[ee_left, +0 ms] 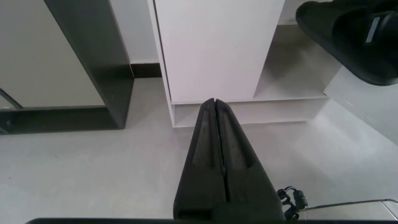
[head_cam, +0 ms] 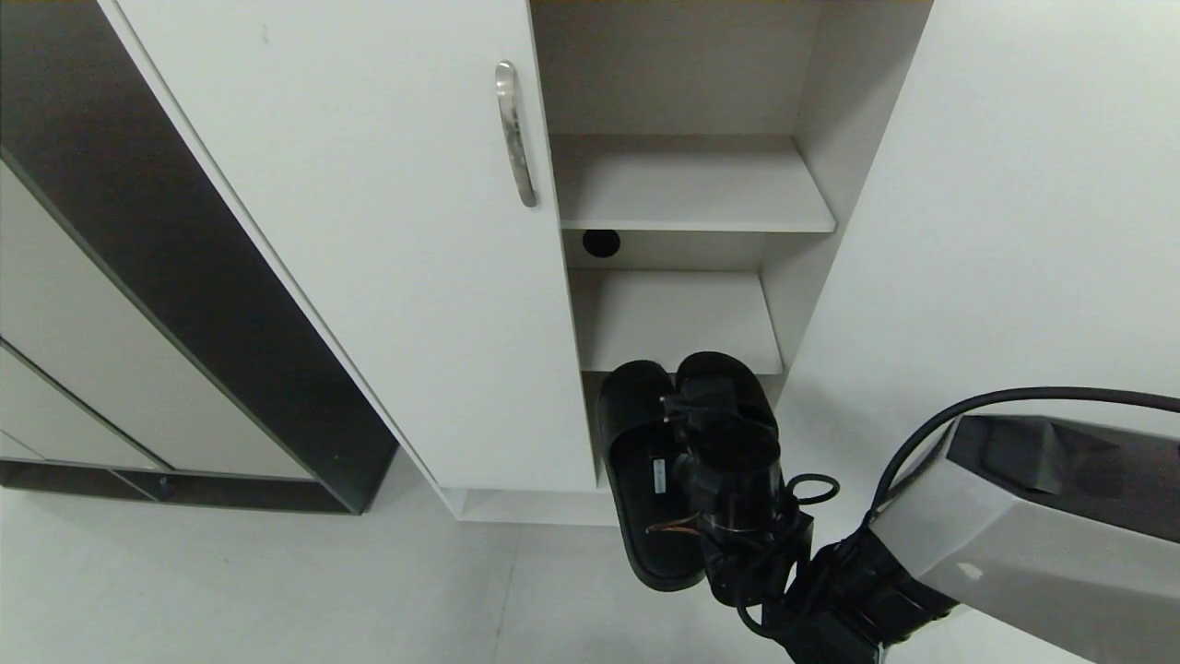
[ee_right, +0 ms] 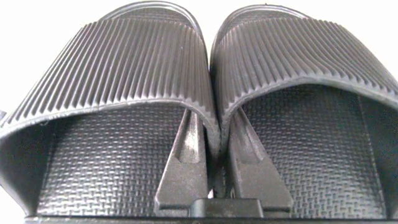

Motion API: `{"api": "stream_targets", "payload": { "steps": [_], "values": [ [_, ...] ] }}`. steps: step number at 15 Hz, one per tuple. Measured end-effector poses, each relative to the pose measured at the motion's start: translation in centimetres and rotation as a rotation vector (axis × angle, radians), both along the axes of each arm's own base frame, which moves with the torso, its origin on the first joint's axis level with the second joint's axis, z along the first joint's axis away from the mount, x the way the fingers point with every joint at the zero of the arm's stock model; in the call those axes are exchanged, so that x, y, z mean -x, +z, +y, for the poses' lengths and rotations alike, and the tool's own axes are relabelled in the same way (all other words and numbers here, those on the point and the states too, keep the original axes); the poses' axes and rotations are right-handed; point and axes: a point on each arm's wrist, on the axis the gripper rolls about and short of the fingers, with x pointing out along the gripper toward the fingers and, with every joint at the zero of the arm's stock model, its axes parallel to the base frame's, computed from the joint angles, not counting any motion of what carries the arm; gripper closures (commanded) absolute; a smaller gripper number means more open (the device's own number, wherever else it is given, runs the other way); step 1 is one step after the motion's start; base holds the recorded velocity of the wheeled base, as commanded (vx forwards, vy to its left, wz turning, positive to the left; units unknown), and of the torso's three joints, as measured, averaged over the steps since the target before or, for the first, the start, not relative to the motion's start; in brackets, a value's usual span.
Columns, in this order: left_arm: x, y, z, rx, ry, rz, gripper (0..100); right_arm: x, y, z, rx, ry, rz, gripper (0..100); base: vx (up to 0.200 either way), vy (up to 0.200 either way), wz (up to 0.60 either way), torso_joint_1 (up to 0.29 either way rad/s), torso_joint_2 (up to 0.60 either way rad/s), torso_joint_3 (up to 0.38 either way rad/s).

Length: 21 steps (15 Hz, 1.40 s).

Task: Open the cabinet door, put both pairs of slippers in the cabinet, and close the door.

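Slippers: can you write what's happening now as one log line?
right claw: shut on slippers | slippers: black pair, held before open cabinet | left claw: shut, empty | door: open

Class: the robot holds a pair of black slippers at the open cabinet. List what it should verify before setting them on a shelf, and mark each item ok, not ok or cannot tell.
1. Cabinet compartment open: ok.
2. Right gripper pinches both slippers by their adjoining walls: ok.
3. Lower shelf bare: ok.
4. Height of the slippers against the shelf edge: cannot tell.
5. Left gripper shut, empty, apart from the slippers: ok.
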Motion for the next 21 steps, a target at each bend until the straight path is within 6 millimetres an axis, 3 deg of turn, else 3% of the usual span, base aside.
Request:
{"api": "stream_targets", "payload": {
  "steps": [3,15,21],
  "values": [
    [0.0,0.0,0.0,0.000,0.001,0.000,100,0.1,-0.9,0.8,-0.010,0.008,0.013,100,0.000,0.000,0.00,0.000,0.00,0.000],
    [0.0,0.0,0.0,0.000,0.000,0.000,100,-1.0,-0.8,0.7,-0.015,-0.071,0.018,100,0.200,0.000,0.00,0.004,0.00,0.001],
    [0.0,0.0,0.0,0.000,0.001,0.000,100,-2.0,-1.6,0.3,-0.034,-0.093,0.023,100,0.000,0.000,0.00,0.000,0.00,0.000]
  ]
}}
